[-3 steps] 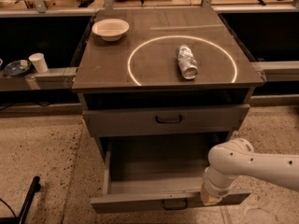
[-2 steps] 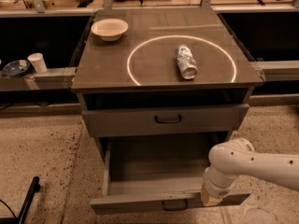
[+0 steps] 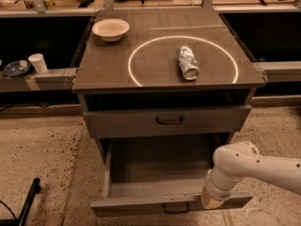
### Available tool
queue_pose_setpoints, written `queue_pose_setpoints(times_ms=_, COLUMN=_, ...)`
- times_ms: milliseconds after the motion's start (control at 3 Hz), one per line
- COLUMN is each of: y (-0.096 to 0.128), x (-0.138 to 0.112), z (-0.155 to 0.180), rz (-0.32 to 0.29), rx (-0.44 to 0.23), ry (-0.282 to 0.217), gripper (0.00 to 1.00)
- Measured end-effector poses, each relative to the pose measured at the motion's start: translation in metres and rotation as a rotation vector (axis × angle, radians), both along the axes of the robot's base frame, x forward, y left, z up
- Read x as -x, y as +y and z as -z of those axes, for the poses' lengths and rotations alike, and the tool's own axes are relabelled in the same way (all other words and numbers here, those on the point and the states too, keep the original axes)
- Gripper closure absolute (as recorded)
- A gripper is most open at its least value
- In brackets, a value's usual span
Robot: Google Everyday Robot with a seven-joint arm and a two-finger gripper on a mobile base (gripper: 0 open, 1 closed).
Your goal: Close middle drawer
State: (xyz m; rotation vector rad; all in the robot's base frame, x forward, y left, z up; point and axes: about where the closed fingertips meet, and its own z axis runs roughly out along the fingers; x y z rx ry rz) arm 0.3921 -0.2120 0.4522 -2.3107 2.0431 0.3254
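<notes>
Resting against the front of the middle drawer [image 3: 155, 173], at its right end, the gripper [image 3: 211, 202] sits low at the near edge of the view; whether it is open or closed cannot be told. The drawer stands pulled far out and looks empty, its handle [image 3: 176, 207] just left of the gripper. The robot would do best to push flat and straight toward the cabinet [image 3: 117, 67]; since contact is off-centre, a shift nearer the handle would likely keep the drawer from skewing. Above, the top drawer [image 3: 127, 122] appears close to shut; beyond lie a can [image 3: 188, 62] and a bowl [image 3: 110, 29]. Against the earlier frame almost nothing differs: the drawer is equally far out, the arm [image 3: 263, 166] in the same spot
</notes>
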Motion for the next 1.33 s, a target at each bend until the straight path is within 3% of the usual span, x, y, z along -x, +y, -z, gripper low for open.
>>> queue_pose_setpoints(times_ms=333, y=0.0, x=0.0001, z=0.0001, rz=0.0, rx=0.0, ry=0.0, gripper=0.73)
queue_pose_setpoints(times_ms=1333, y=0.0, x=0.0002, z=0.0002, rz=0.0, rx=0.0, ry=0.0, gripper=0.03)
